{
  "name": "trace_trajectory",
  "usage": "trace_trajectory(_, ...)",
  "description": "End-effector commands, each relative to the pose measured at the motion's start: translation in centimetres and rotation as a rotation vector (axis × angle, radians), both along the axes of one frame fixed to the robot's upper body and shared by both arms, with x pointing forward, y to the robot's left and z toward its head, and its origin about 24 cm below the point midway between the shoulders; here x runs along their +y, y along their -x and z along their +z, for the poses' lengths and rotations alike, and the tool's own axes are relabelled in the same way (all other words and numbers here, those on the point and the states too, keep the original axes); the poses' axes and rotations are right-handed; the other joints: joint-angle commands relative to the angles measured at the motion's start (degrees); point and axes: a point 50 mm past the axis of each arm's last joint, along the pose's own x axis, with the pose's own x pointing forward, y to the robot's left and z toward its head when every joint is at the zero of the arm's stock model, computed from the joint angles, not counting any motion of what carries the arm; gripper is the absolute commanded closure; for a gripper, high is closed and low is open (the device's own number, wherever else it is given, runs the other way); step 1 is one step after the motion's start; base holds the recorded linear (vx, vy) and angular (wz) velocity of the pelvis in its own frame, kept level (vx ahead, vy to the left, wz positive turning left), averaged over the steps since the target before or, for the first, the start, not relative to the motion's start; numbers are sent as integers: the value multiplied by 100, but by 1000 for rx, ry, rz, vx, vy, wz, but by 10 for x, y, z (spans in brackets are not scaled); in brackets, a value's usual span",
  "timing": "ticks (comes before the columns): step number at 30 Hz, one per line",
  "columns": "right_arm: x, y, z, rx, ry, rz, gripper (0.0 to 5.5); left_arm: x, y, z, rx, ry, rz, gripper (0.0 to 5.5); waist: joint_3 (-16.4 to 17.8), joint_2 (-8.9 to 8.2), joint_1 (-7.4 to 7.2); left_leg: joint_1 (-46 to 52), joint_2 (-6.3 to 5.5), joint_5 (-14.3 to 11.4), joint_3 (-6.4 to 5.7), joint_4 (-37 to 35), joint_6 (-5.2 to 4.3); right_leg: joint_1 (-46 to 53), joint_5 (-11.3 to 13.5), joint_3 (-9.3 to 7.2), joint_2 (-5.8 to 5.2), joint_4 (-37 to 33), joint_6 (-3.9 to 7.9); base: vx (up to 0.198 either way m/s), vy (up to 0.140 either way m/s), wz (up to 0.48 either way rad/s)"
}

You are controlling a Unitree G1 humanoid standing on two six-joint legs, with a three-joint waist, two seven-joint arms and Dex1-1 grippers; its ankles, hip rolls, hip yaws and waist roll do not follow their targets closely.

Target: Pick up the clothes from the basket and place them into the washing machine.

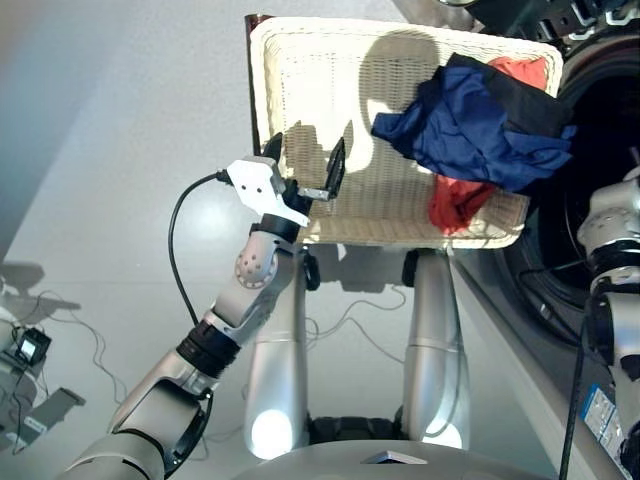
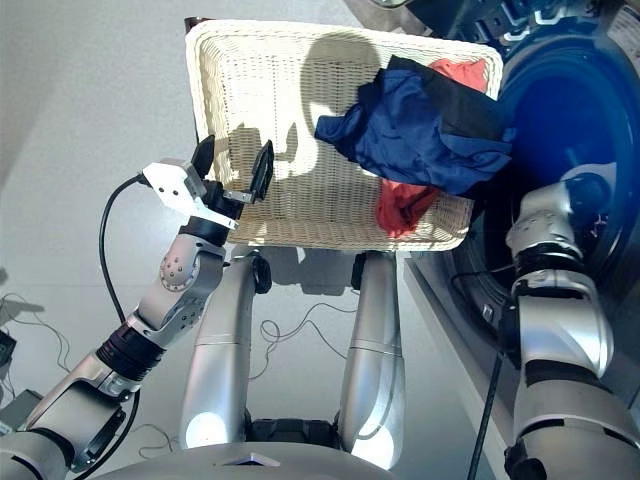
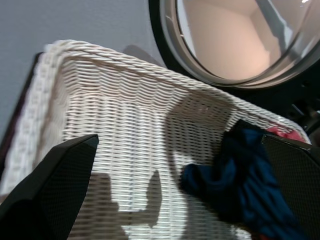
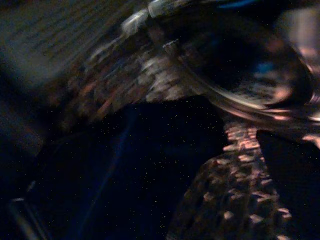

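Observation:
The cream wicker basket [image 1: 300,70] lies ahead of me. On its right side the clothes are heaped: a navy blue garment [image 1: 470,125] on top, a black one [image 1: 530,105] beside it, and a coral-red one [image 1: 455,200] poking out underneath. My left gripper [image 1: 305,158] is open and empty over the basket's near left edge, apart from the heap; the left wrist view looks along its fingers [image 3: 55,195] at the navy cloth [image 3: 235,185]. My right arm [image 2: 555,240] reaches into the washing machine [image 2: 570,110], and its gripper is hidden in the dark drum.
The machine's round glass door [image 3: 235,40] stands behind the basket. Loose cables [image 1: 90,350] and a small device [image 1: 30,345] lie on the grey floor at the left. A black cable [image 1: 175,250] loops off my left wrist.

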Motion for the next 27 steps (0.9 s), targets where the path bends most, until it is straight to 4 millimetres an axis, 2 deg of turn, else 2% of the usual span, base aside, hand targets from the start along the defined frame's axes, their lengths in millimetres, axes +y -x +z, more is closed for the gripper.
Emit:
trace_trajectory(1, 43, -7, 2, -29, 193, 182, 0, 3, 16, 20, -111, 89, -10, 0, -87, -50, -59, 76, 192, -630, -117, 593, -322, 379, 338, 39, 47, -542, 176, 0, 0, 0)
trace_trajectory(3, 66, -7, -9, -23, 226, 275, 0, 5, 16, 19, -109, 92, 0, 0, -87, -88, -88, 80, 198, -617, -103, 574, -317, 374, 359, 26, 51, -556, 172, 0, 0, 0)
trace_trajectory(6, 99, -3, -15, -13, 354, 406, 0, 8, 16, 19, -107, 97, 17, 0, -87, -146, -134, 51, 201, -595, -99, 577, -312, 344, 390, 34, 60, -561, 163, 0, 0, 0)
trace_trajectory(8, 107, 1, -19, -15, 380, 442, 0, 10, 17, 19, -107, 100, 23, 0, -87, -170, -145, 56, 201, -591, -95, 564, -304, 349, 400, 33, 58, -578, 168, 0, 0, 0)
trace_trajectory(10, 126, 5, -18, -3, 521, 530, 0, 13, 17, 20, -118, 92, 38, 0, -87, -189, -150, 50, 207, -572, -104, 543, -302, 343, 415, 45, 59, -594, 173, 0, 0, 0)
trace_trajectory(11, 126, 5, -18, -3, 521, 530, 0, 13, 17, 20, -118, 92, 38, 0, -87, -189, -151, 52, 206, -571, -103, 542, -302, 344, 414, 45, 58, -594, 173, 0, 0, 0)
trace_trajectory(12, 135, 8, -15, 16, 663, 577, 0, 14, 17, 22, -135, 84, 39, 0, -87, -208, -155, 63, 206, -559, -101, 524, -301, 352, 419, 45, 61, -601, 178, 0, 0, 0)
trace_trajectory(13, 139, 8, -12, 14, 711, 594, 0, 14, 18, 23, -144, 82, 39, 0, -87, -210, -149, 65, 208, -555, -101, 526, -303, 357, 419, 42, 61, -599, 180, 0, 0, 0)
trace_trajectory(14, 139, 8, -13, 14, 711, 594, 0, 14, 18, 23, -144, 82, 39, 0, -87, -209, -150, 65, 208, -555, -101, 526, -303, 357, 419, 41, 61, -599, 180, 0, 0, 0)
trace_trajectory(15, 150, 11, -5, 2, 838, 646, 0, 16, 20, 26, -166, 80, 31, 0, -87, -215, -137, 61, 212, -543, -106, 519, -307, 356, 424, 39, 62, -604, 185, 0, 0, 0)
trace_trajectory(18, 161, 12, 9, -15, 1012, 695, 0, 17, 23, 28, -186, 74, 18, 0, -87, -212, -118, 53, 206, -534, -111, 522, -314, 355, 418, 29, 63, -592, 192, 0, 0, 0)
trace_trajectory(22, 165, 9, 15, -30, 1011, 694, 0, 16, 24, 29, -194, 78, 7, 0, -87, -195, -89, 35, 220, -541, -120, 550, -311, 335, 414, 36, 58, -572, 192, 0, 0, 0)
trace_trajectory(27, 166, -12, 13, 33, 926, 659, 0, 12, 25, 32, -192, 113, -17, 0, -87, -113, -9, 9, 219, -538, -109, 541, -318, 319, 402, 29, 48, -575, 188, 0, 0, 0)
